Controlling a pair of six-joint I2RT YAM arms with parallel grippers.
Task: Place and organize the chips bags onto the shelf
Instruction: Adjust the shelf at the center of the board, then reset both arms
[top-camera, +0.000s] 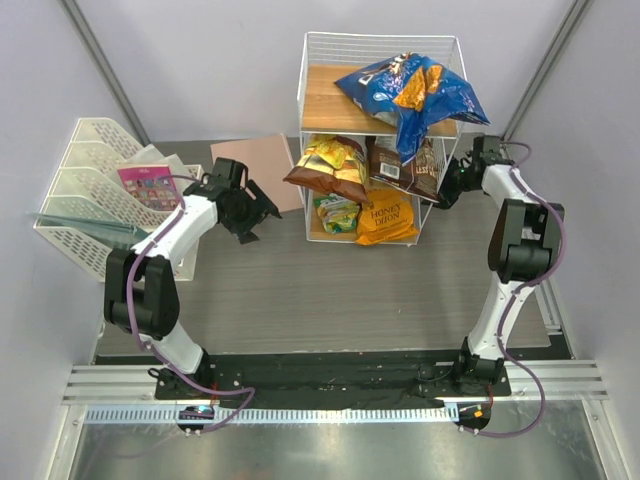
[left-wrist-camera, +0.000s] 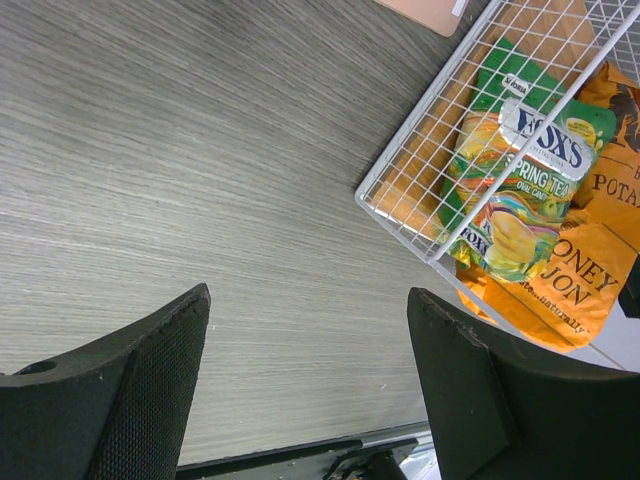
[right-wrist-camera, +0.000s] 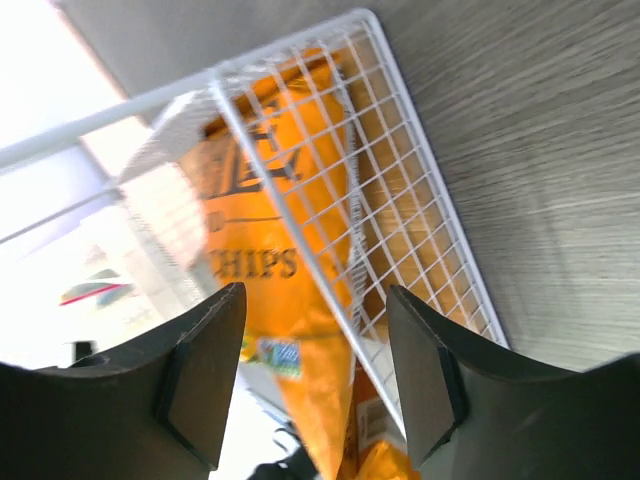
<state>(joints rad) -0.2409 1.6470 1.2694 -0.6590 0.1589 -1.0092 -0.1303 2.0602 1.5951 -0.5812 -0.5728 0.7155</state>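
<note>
The shelf (top-camera: 380, 60) stands at the back centre. A blue Doritos bag (top-camera: 415, 95) lies on its top board. On the middle tier sit a brown-yellow bag (top-camera: 330, 165) and a dark brown bag (top-camera: 405, 165). The bottom tier holds a small green-yellow bag (top-camera: 337, 212) (left-wrist-camera: 520, 180) and the orange Honey Dijon bag (top-camera: 385, 215) (left-wrist-camera: 590, 280) (right-wrist-camera: 290, 250). My left gripper (top-camera: 255, 215) (left-wrist-camera: 310, 340) hangs open over bare table left of the shelf, holding nothing. My right gripper (top-camera: 447, 185) (right-wrist-camera: 315, 330) is open at the shelf's right side, facing its wire wall (right-wrist-camera: 400, 220).
A white mesh file tray (top-camera: 90, 190) with a pink card packet (top-camera: 148, 185) stands at the far left. A tan flat sheet (top-camera: 258, 165) lies behind my left gripper. Metal rails (top-camera: 330, 385) run along the near edge.
</note>
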